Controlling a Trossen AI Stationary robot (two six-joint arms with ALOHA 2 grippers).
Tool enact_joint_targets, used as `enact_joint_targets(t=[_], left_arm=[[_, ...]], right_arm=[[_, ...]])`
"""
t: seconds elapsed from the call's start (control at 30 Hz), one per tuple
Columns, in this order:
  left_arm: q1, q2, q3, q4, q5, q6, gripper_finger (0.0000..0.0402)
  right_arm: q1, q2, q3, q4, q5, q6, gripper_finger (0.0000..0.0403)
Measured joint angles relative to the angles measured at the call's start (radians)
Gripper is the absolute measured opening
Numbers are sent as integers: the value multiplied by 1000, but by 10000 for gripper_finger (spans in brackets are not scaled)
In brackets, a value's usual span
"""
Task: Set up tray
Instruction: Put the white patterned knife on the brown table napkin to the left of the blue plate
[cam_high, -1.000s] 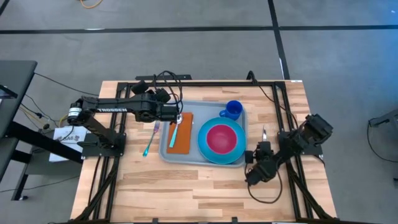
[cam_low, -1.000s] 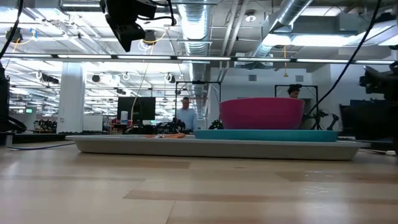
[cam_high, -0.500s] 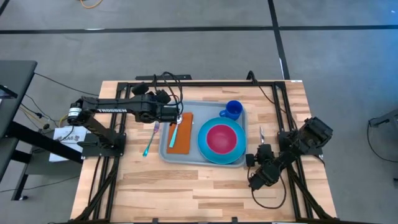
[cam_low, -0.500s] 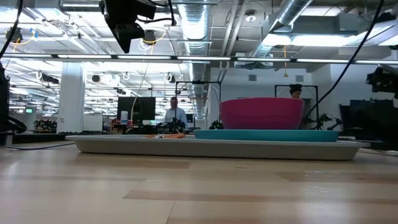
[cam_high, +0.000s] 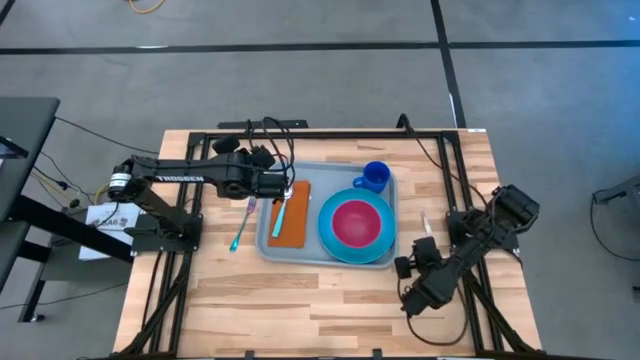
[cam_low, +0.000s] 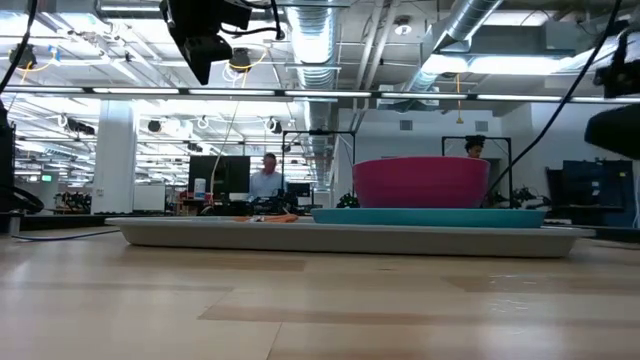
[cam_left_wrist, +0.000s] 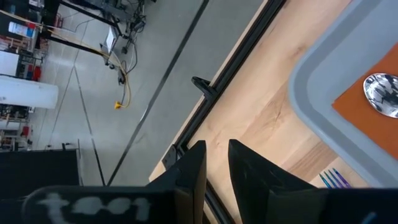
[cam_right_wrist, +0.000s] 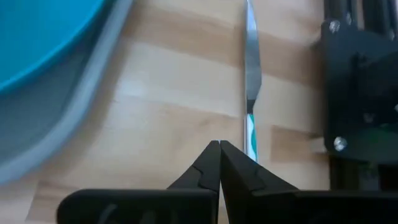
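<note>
The grey-blue tray (cam_high: 310, 250) lies mid-table and holds an orange napkin (cam_high: 295, 222) with a spoon (cam_high: 281, 213) on it, a light-blue plate (cam_high: 330, 235) with a pink bowl (cam_high: 355, 222), and a blue cup (cam_high: 374, 177). A fork (cam_high: 243, 225) lies on the table left of the tray. A knife (cam_high: 424, 222) lies on the table right of it. My left gripper (cam_high: 289, 187) hovers above the table by the tray's far left corner with a narrow gap between its fingers (cam_left_wrist: 198, 165) and is empty. My right gripper (cam_right_wrist: 219, 148) is shut, low above the table, near the knife's teal handle (cam_right_wrist: 250, 134). My right gripper's shut fingers (cam_right_wrist: 231, 163) hover a little above the table near the blade end of the knife's teal handle, coming from the table's near side along the knife. They do not touch it. The knife lies flat on the table.
Black frame rails (cam_high: 455, 180) run along the table's far and right sides; one bracket (cam_right_wrist: 357, 93) stands close beside the knife. Bare wood lies near the table's front edge (cam_high: 330, 320). A person (cam_low: 265, 180) moves in the room far behind.
My right gripper has risen a little and closed, staying just right of the tray. My left arm has kept still. A person in the room behind has walked toward the left.
</note>
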Motion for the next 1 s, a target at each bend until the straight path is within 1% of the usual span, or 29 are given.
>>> enact_joint_targets(t=[0.17, 0.3, 0.43, 0.57, 0.7, 0.77, 0.83, 0.93, 1.0], left_arm=[[0, 0, 0, 0, 3, -2, 59], [-2, 0, 0, 0, 36, -1, 59], [-5, 0, 0, 0, 39, -4, 59], [-8, 0, 0, 0, 50, -19, 59], [-10, 0, 0, 0, 52, -20, 59], [-10, 0, 0, 0, 59, -20, 59], [-10, 0, 0, 2, 59, -20, 59], [-10, 0, 0, 21, 59, -20, 59], [-10, 0, 0, 24, 59, -20, 59]], right_arm=[[16, -9, 2, -60, 11, 0, 2], [40, 12, 1, -61, -30, -86, 16], [58, 16, 0, -43, -52, -138, 48], [79, 16, -15, -44, -40, -140, 87], [109, 11, -63, -40, -27, -142, 124], [121, -18, -90, -42, -25, -170, 140], [125, -78, -118, -40, -19, -184, 153], [122, -205, -167, -6, 50, -235, 159], [115, -304, -215, 23, 65, -265, 157]])
